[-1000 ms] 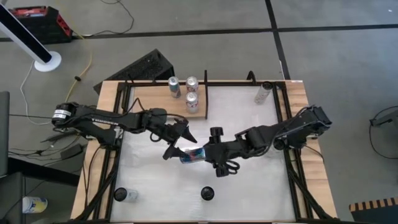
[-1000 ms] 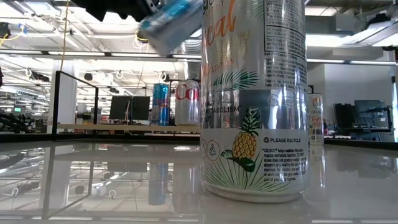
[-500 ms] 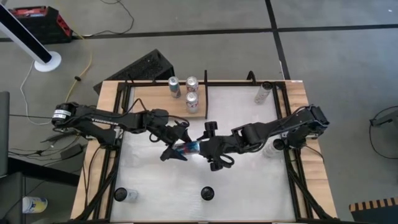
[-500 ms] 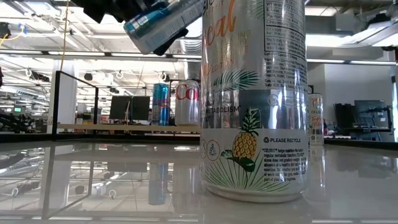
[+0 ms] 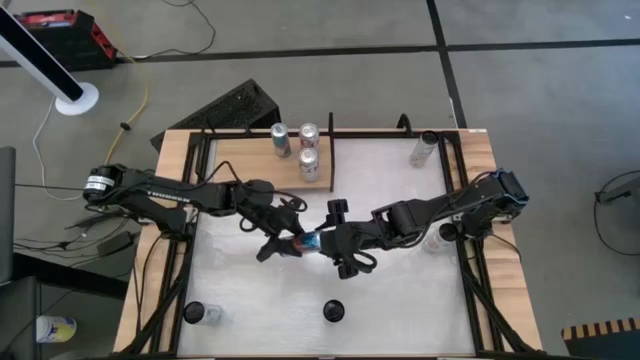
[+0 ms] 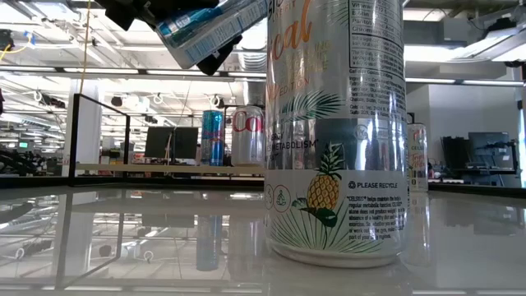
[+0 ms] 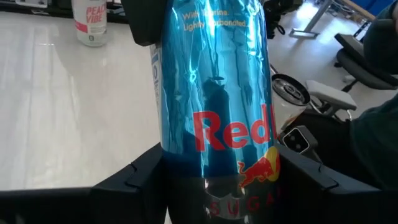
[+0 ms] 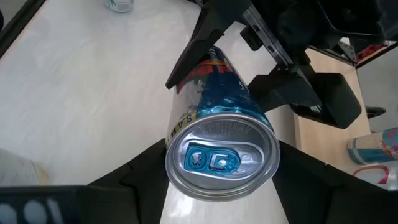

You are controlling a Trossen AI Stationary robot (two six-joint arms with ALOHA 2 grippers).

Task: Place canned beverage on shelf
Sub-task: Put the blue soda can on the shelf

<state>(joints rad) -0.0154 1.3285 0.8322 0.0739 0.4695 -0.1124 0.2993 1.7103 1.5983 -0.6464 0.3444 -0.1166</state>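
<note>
The left claw closes around the blue can, held tilted above mid-table for a handover; the right claw grasps its top end. The shelf lies well apart. Only the right wrist view shows the can's pull-tab lid.

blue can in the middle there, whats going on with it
The blue can is held in the air over the middle of the table, between the two arms. The right end effector grips its top end, and the left end effector has its fingers on either side of the other end, in what looks like a handover. The shelf at the back already holds three cans.
</note>
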